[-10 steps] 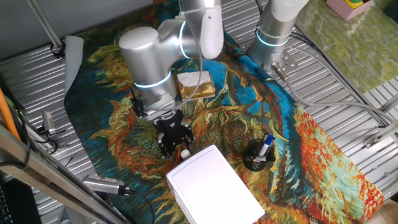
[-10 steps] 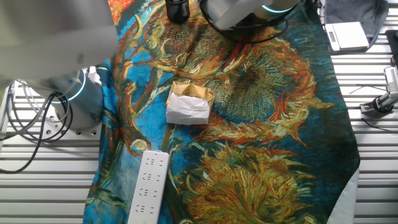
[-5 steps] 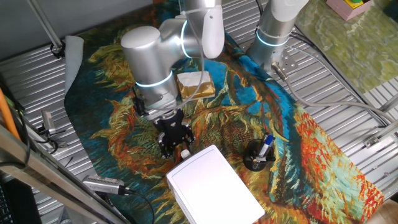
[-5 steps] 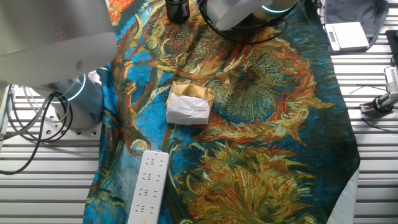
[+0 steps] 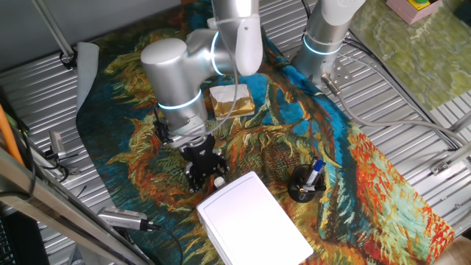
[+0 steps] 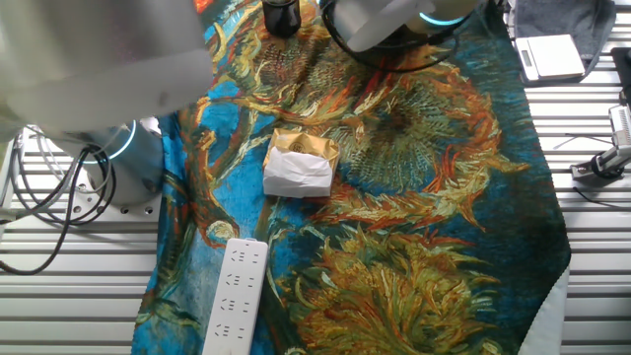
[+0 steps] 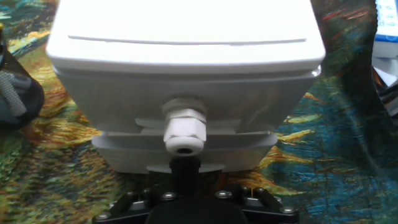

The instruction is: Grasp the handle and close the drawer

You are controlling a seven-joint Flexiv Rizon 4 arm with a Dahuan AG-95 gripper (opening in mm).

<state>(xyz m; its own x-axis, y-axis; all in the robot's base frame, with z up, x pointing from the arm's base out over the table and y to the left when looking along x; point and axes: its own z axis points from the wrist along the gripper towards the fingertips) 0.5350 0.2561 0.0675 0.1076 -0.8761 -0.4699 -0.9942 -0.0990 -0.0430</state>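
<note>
I see the white box on the patterned cloth, its drawer nearly in. My gripper sits just before the handle; its jaws are open and hold nothing.

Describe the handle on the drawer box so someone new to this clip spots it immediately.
Start at the white box on the painted cloth, nearest the camera in one fixed view. On its front face, facing the gripper, a small round whitish handle sticks out at the middle. It is the only protruding knob on that otherwise smooth face.
</note>
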